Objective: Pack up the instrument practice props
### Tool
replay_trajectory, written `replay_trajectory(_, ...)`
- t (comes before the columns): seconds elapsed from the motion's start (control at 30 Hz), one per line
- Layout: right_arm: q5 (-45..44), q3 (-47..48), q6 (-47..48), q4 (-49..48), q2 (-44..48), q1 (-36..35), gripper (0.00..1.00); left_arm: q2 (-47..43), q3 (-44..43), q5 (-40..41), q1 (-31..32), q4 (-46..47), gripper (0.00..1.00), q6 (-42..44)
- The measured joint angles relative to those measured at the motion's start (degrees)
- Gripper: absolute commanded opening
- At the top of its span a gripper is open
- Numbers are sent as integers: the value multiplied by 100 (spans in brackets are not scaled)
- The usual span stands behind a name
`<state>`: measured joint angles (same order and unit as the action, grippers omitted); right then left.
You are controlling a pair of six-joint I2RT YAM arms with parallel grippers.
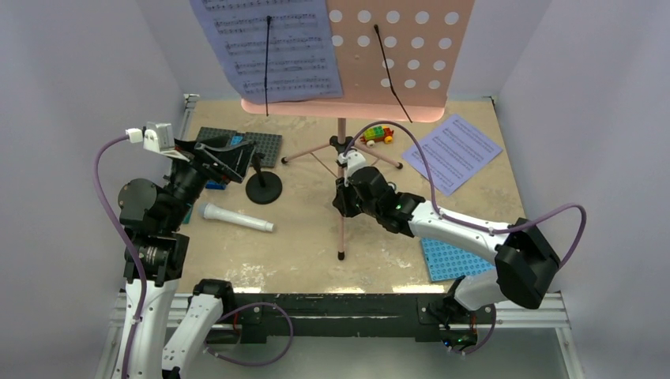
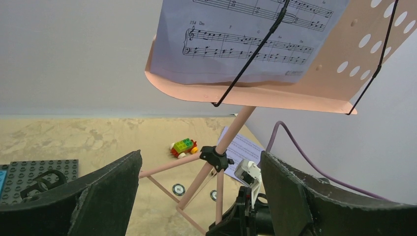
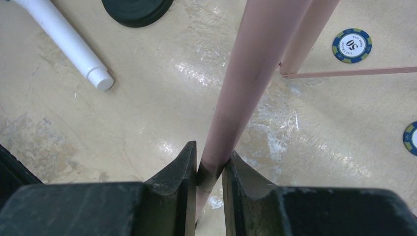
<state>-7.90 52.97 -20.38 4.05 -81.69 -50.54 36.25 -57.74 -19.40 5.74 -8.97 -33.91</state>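
- The right arm reaches low from the near right corner towards the middle of the table (image 1: 316,260). The right gripper (image 3: 211,169) is clamped on the near leg of the pink music stand (image 1: 371,108), one finger on each side of the tube.
- The stand is upright at the far middle, with a lavender page (image 1: 276,47) held on its desk under black wire clips.
- The left arm is bent upward at the near left. The left gripper (image 1: 233,154) is raised with its jaws spread wide on nothing, facing the stand.
- The microphone (image 1: 235,218) lies flat left of the gripped leg, just near of the mic stand (image 1: 264,188).
- A loose page (image 1: 452,151) lies flat at the far right.
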Motion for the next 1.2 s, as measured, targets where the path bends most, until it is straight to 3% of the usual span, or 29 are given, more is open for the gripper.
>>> replay_trajectory(0.2, 17, -55, 96, 26, 70, -2, 1, -26, -44, -79, 0, -83, 94, 0)
replay_trajectory(0.27, 15, -55, 98, 28, 70, -2, 12, -55, -74, -101, 0, -136, 94, 2)
replay_trajectory(0.37, 9, -55, 96, 48, 83, -2, 42, -153, -116, -103, 0, -251, 95, 4)
replay_trajectory(0.47, -61, -55, 372, 319, 273, -13, 54, -258, -181, -103, 0, -317, 96, 2)
replay_trajectory(0.77, -197, -76, 584, 1029, 1790, -76, 55, -358, -315, -205, 0, 20, 97, -262)
replay_trajectory(0.87, -107, -273, 793, 962, 2415, -400, 54, -232, -529, -372, 0, 247, 96, -380)
replay_trajectory(1.03, -46, -321, 1346, 892, 3097, -1655, 55, 337, -1499, -664, 0, 393, 94, -444)
replay_trajectory(1.2, -575, 245, 1596, 798, 3335, -1926, 59, 1005, -2594, -901, 0, 330, 92, -369)
